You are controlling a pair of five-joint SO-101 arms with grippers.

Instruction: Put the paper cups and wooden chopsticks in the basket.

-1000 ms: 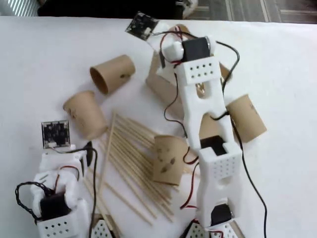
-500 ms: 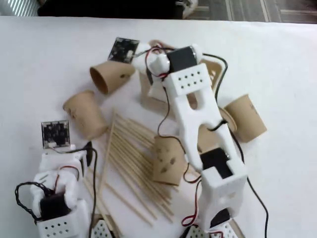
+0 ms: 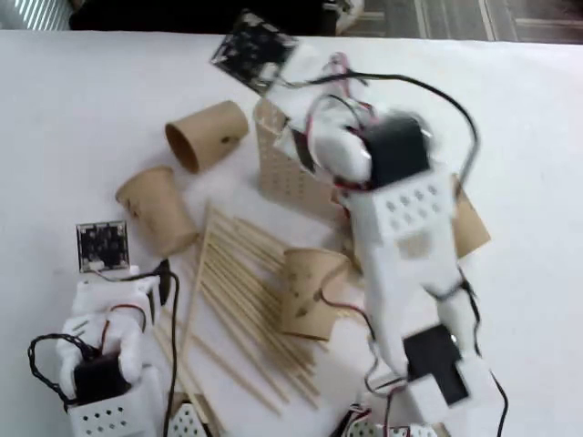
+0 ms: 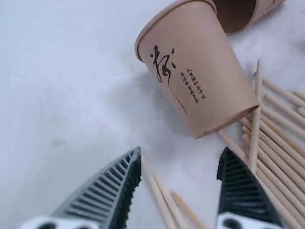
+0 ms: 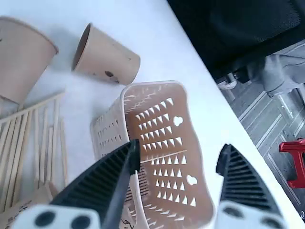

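Paper cups (image 3: 205, 135), likely light and crushable, lie toppled left and centre on the counter (image 3: 73, 109): pinch gently across the stiff rim. Slim wooden chopsticks (image 3: 246, 291) fan between them. Left hand (image 4: 181, 157) spread by one cup, right hand (image 5: 180, 148) spread over the basket (image 5: 159, 121), farther off

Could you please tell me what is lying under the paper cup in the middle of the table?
The wooden chopsticks run under the paper cup, which lies on its side across them. How many it covers cannot be seen.
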